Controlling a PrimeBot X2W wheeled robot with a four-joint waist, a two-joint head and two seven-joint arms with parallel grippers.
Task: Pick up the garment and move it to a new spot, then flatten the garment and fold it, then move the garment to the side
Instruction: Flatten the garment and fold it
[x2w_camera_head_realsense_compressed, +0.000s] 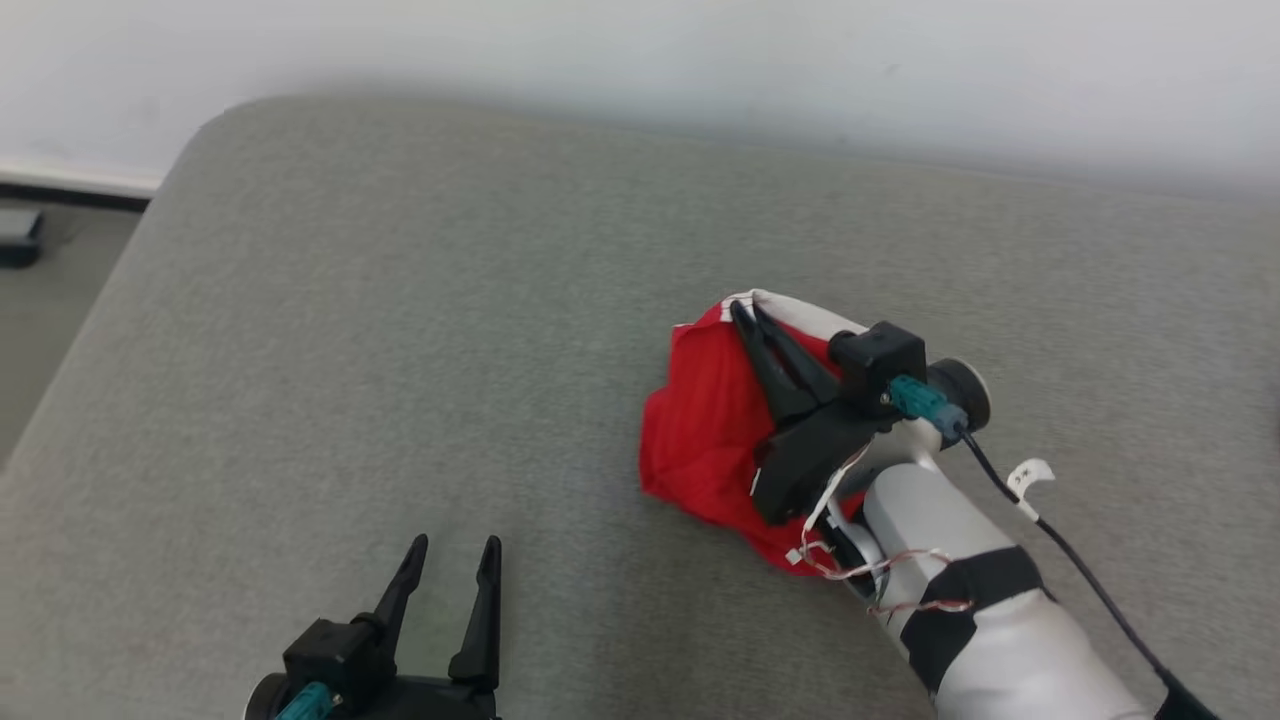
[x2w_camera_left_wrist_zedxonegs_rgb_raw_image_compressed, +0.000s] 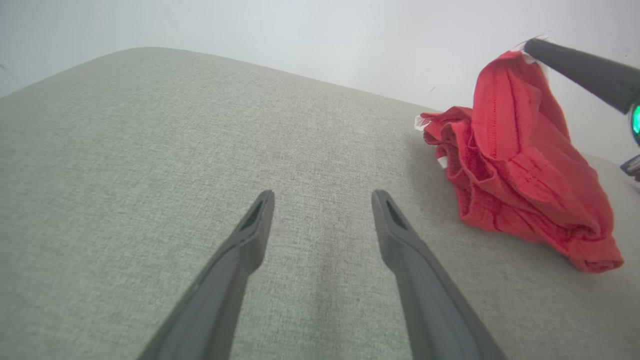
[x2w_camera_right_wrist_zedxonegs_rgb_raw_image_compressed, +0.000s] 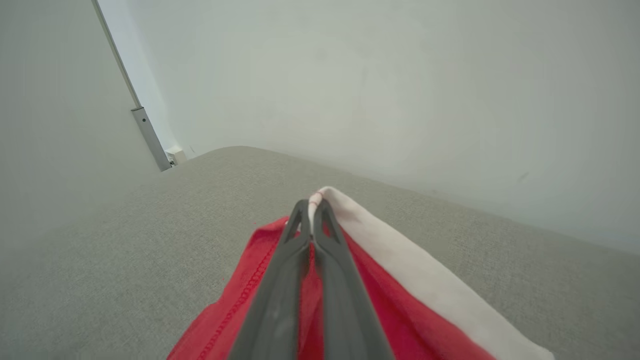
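Here, right fingers (x2w_camera_head_realsense_compressed: 775, 370) pinched on garment (x2w_camera_head_realsense_compressed: 700, 440), left fingers (x2w_camera_head_realsense_compressed: 483, 600) spread, empty, well apart.

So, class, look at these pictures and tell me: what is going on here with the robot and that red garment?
The right gripper is shut on the white-trimmed edge of the red garment, holding that part raised while the rest lies bunched on the grey cushioned surface. The left gripper is open and holds nothing, apart from the garment. Nothing is flattened or folded yet.
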